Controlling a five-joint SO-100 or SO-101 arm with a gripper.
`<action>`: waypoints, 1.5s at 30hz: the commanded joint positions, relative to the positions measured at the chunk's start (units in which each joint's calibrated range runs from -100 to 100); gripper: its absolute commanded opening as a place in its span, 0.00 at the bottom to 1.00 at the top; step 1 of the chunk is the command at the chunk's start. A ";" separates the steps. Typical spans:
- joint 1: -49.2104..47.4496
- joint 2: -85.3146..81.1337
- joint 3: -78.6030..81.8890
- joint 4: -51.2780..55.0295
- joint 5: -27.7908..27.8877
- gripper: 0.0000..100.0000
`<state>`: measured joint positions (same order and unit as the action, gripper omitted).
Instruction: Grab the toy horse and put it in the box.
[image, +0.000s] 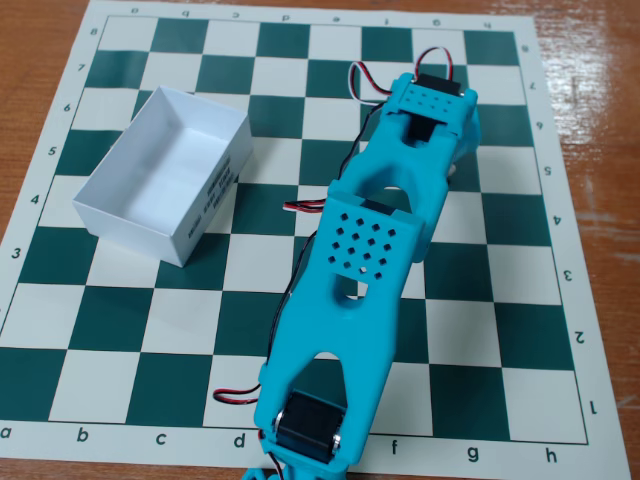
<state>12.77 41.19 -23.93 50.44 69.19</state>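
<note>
Overhead, then, a count of the scene —
Arm: one turquoise robot arm (365, 270), stretched from the near edge up across the board toward the far right squares.
Box: one white cardboard box (165, 175), open-topped, shallow, small black print on its long right side; it sits on the left half of the chessboard (150, 330), well apart from the arm's far end.
Toy horse: none can be made out; the arm's far end covers the squares beneath it.
Pincer: hidden under the wrist housing (432, 105), but shut; whether it is holding anything thin cannot be told.
Cables: red, white and black wires (362, 78) loop beside the wrist.
</note>
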 joint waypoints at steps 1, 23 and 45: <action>-0.41 -4.73 -0.51 -0.27 -0.06 0.01; -14.13 -27.65 16.52 7.54 -5.92 0.01; -39.99 -26.06 16.79 -8.74 -15.20 0.00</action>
<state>-26.14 16.60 -6.80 43.35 54.36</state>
